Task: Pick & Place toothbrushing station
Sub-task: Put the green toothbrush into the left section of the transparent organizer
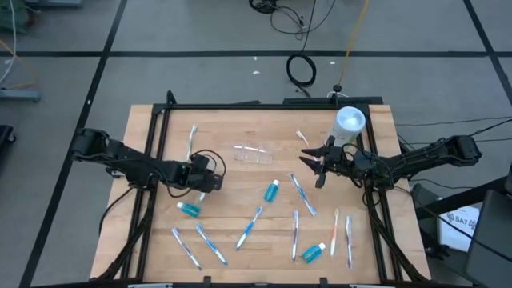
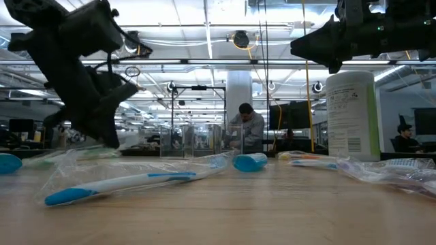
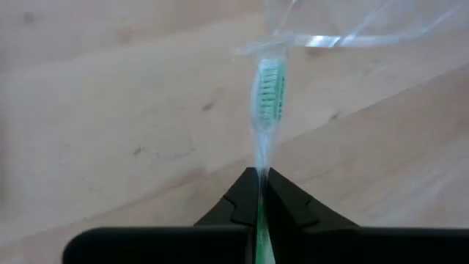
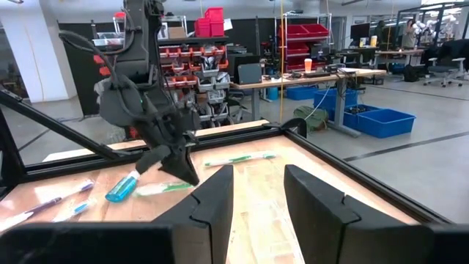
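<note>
The left gripper is clamped shut on a wrapped green brush, pinching its neck so the bristled head sticks out in front of the fingers. That hold looks deliberate to me: with the head leading, the brush can be fed straight into an opening. Seen from above, this gripper sits low over the left half of the table, and the clear station lies a little farther back and to its right, near the table's middle. It is lying on its side, I would say, and nothing touches it. In the left wrist view the wrapper's glinting edge shows just beyond the brush head, and the brush is not yet lined up on the station.

The right gripper hangs right of centre, fingers parted with nothing between them. It points toward the station, perhaps ready to steady the light container, though that is only my guess. Just behind it, at the far right, stands the white canister.

The rest is spread out along the near side, each piece lying apart from the others: more wrapped brushes and small teal bottles. That spacing gives the fingers room to come down on one item without disturbing its neighbours.
</note>
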